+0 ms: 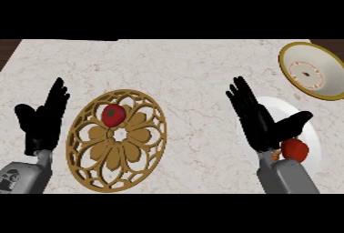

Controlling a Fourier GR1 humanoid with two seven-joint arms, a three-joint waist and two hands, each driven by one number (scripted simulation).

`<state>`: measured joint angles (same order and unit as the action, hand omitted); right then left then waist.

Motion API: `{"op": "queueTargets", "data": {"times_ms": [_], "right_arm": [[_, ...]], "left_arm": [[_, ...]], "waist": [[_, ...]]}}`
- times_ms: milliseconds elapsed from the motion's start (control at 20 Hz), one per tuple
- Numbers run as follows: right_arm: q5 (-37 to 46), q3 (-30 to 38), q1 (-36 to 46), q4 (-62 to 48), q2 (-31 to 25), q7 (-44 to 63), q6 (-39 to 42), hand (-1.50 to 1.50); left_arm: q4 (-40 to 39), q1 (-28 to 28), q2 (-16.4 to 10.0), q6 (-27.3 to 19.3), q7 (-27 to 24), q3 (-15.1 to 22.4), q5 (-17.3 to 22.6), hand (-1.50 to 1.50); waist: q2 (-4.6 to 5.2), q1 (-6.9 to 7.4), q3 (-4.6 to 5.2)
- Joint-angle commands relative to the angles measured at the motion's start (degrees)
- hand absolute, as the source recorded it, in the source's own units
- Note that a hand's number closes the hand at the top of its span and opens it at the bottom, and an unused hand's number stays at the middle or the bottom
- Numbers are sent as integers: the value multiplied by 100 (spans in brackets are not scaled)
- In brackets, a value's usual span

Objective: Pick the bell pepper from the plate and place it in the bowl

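Hanging over the round white plate [282,105], the black right hand [259,125] has its fingers straight and spread, with the thumb stuck out to the side. It holds nothing. The red-orange bell pepper [295,150] lies on the near part of that plate, just beside the wrist and below the thumb. I think the hand is open like this so fingers and thumb can go around the pepper. The pepper sits low by the wrist, so the hand may need to pull back a bit first. (I cannot tell if the hand touches the plate.)

The white bowl with a yellow rim [331,61] sits at the far right of the pale marble counter [188,68], near the white plate but apart from it. That makes a short trip, which is likely why the right hand does this job.

The black left hand [42,123] rests at the left side, open, fingers up, out of the way. Beside it lies a round golden-brown plate with flower-shaped holes [160,136], and a round red fruit with a green stem [113,114] sits on it. It looks a lot like the pepper, so grabbing the wrong one could happen. The picking up has not begun yet.
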<state>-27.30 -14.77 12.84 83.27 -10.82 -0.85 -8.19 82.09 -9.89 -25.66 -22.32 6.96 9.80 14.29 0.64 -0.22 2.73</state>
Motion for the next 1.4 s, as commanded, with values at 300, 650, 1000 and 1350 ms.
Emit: {"op": "queueTargets", "data": {"times_ms": [300,650,1000,1350], "right_arm": [[2325,989,-1149,-1019,-2137,177,-2345,150],[3080,1274,-1592,-602,-1595,581,-4527,-150],[4041,430,-1489,-536,-3259,3350,-3121,-150],[3062,-126,-1113,183,-3968,5430,-429,-150]], "left_arm": [[547,-53,202,821,-359,638,96,0],[799,-180,457,1539,-463,1230,125,0],[716,-141,492,1684,-543,1316,67,0],[683,-258,544,1678,-609,1301,5,0]], "waist": [[91,-853,-9],[-67,-85,-259],[-48,51,-225],[-55,140,-216]]}}
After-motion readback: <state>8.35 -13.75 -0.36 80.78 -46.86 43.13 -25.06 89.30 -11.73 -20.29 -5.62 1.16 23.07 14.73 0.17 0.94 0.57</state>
